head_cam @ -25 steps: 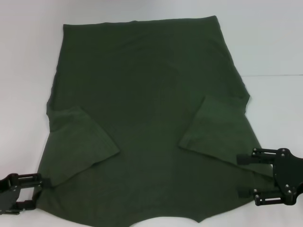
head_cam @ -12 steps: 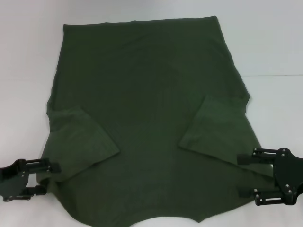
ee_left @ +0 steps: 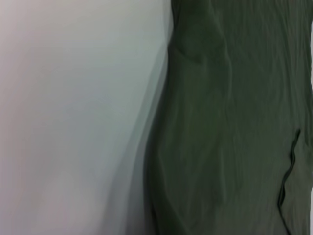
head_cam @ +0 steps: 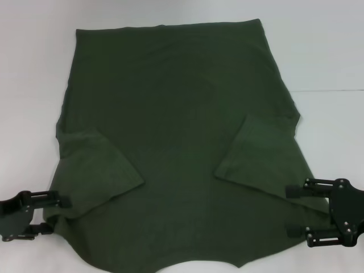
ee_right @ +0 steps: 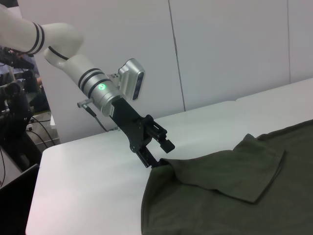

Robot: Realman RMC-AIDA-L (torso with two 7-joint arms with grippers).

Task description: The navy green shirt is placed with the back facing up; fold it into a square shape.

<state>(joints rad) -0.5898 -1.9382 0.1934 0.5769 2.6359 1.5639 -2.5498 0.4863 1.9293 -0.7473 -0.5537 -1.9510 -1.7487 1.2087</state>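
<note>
We are working with the shirt (head_cam: 176, 148) spread flat on the white table (head_cam: 330, 51), plain side up, with both sleeves already turned in over the body. Its near end, by the shoulders and collar, is lying closest to us, and the hem is lying at the far side.

Our left gripper (head_cam: 48, 215) is sitting at the near left corner. In the right wrist view this left gripper (ee_right: 155, 155) is meeting the raised tip of the cloth there, but its fingers are open and it is not pinching the shirt's edge. Our right gripper (head_cam: 296, 210) is hovering over the near right edge with its two fingers spread wide apart, holding nothing that we can make out.

We are judging the shirt to be light, soft and limp: it is going to sag and drag wherever it is unsupported, and thin cotton can slip from a shallow pinch. We are thinking the two near corners, taken deep enough to catch both layers, are the places to hold, lifting both evenly so the fold is landing straight.
</note>
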